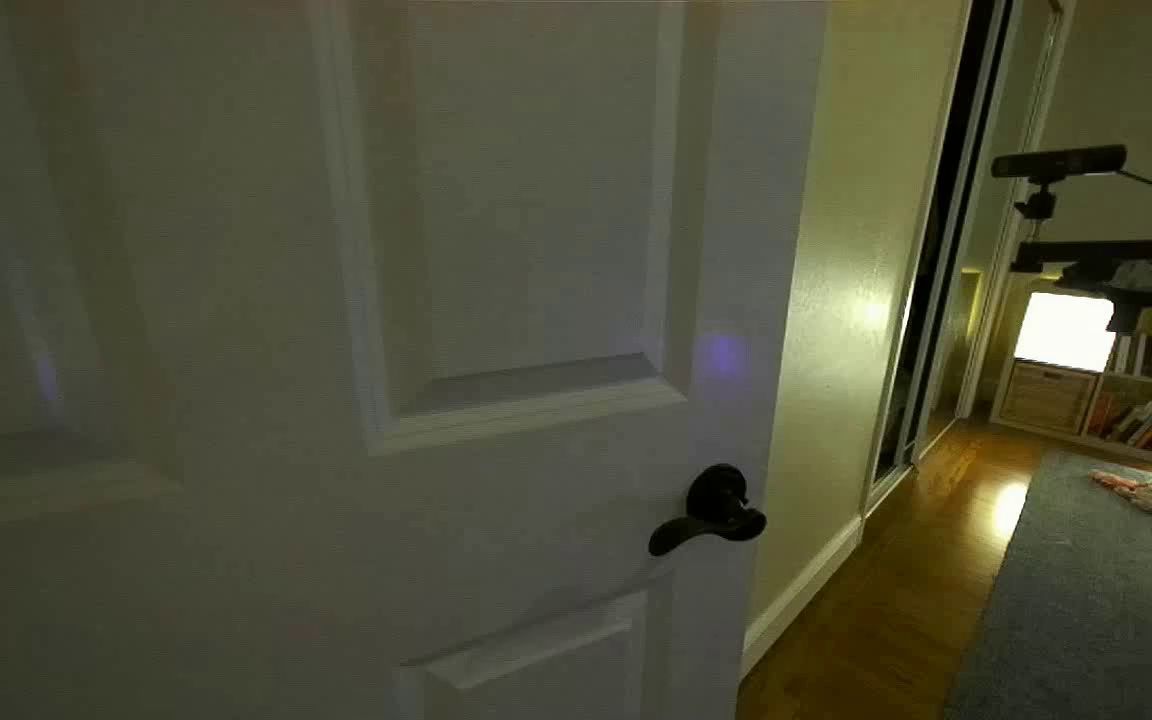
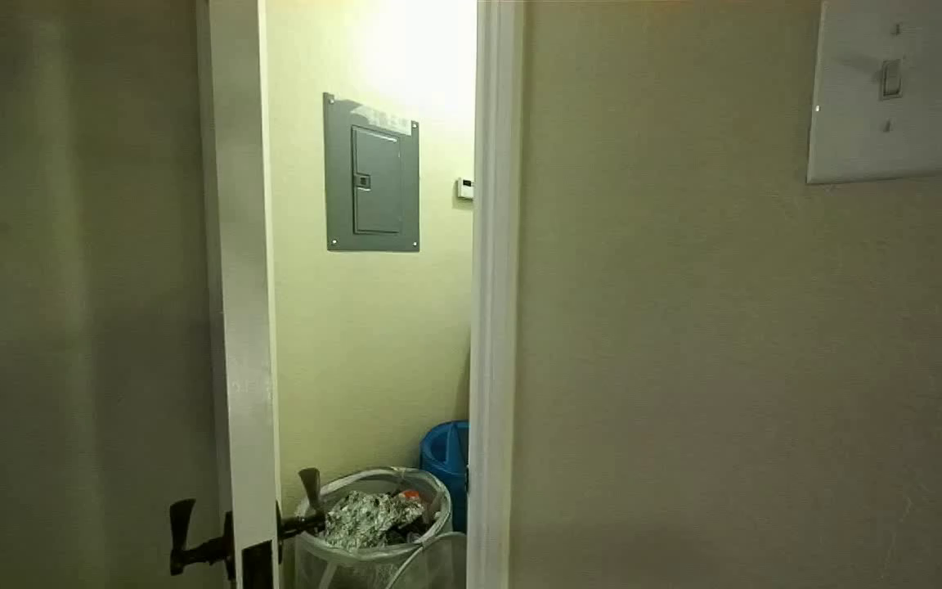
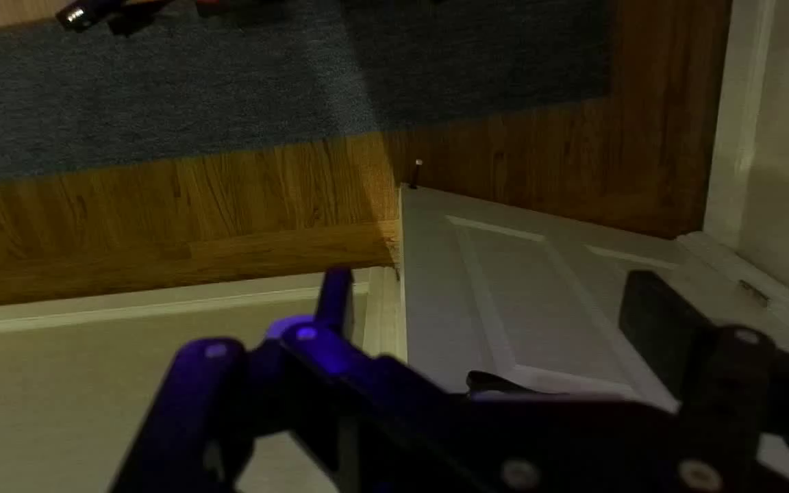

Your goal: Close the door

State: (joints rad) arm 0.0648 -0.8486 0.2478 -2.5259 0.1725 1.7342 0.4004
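Note:
The white panelled door (image 1: 526, 220) fills most of an exterior view, with its black lever handle (image 1: 711, 515) near the free edge. In an exterior view the door's edge (image 2: 246, 286) stands apart from the white door frame (image 2: 494, 286), so the door is ajar. Lever handles (image 2: 193, 536) show on both sides of it there. In the wrist view my gripper (image 3: 490, 294) is open with nothing between its fingers. The door (image 3: 538, 294) shows behind and between them. Its handle (image 3: 497, 382) is partly hidden by the gripper body. I cannot tell whether the gripper touches the door.
Through the gap are a laundry basket (image 2: 381, 515), a blue bin (image 2: 446, 458) and a grey electrical panel (image 2: 373, 176). A light switch (image 2: 892, 79) is on the wall. A mounted camera (image 1: 1061, 162), a grey rug (image 1: 1086, 590) and a shelf (image 1: 1046, 395) stand right of the door.

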